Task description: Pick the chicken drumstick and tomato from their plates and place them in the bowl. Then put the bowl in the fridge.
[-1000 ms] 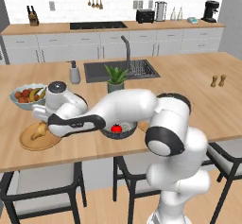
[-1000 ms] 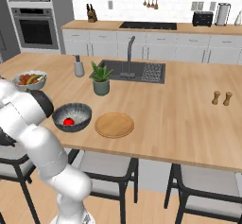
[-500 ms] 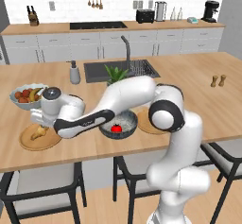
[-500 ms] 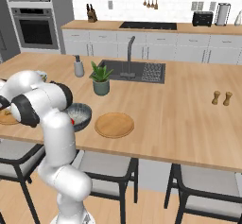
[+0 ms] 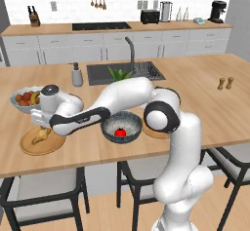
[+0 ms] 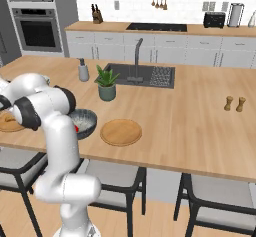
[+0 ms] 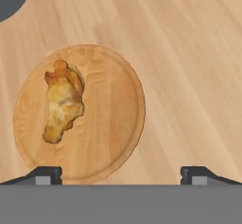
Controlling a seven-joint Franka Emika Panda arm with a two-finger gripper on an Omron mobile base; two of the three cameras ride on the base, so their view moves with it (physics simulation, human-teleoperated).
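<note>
bowl [image 6: 86, 121]: partly hidden by arm | left plate [image 6: 9, 123]: cut by arm

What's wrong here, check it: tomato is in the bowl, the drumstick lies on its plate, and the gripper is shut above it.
The gripper is open, not shut: the hand view shows its tips wide apart above the plate with the drumstick. The tomato is in the bowl.

Fruit bowl [image 5: 22, 101], soap bottle [image 5: 77, 75] and potted plant [image 6: 106, 83] on counter
</note>
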